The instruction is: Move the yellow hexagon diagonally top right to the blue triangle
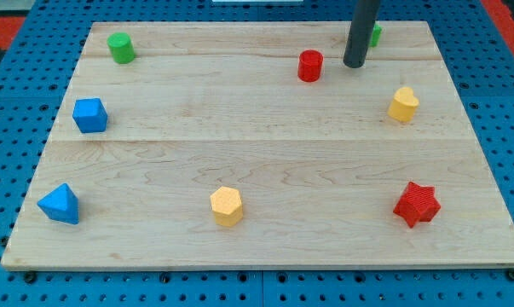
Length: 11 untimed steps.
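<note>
The yellow hexagon (227, 205) sits near the view's bottom, a little left of centre. The blue triangle (60, 204) lies at the bottom left, level with the hexagon and well apart from it. My tip (355, 64) is near the view's top, right of centre, just right of the red cylinder (310, 66), far from both the hexagon and the triangle. The rod hides most of a green block (375, 35) behind it.
A green cylinder (120, 48) stands at the top left. A blue block (90, 115) sits at the left. A second yellow block (402, 104) is at the right. A red star (417, 204) lies at the bottom right. The wooden board (257, 145) rests on a blue pegboard.
</note>
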Each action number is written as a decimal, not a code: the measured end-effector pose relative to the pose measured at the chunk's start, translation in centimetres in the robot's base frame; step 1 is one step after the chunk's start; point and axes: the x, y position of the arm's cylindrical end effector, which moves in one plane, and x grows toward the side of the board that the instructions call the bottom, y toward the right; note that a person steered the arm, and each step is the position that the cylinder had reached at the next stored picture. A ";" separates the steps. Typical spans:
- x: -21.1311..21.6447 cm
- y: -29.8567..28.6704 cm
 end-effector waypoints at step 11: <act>25.4 -24.6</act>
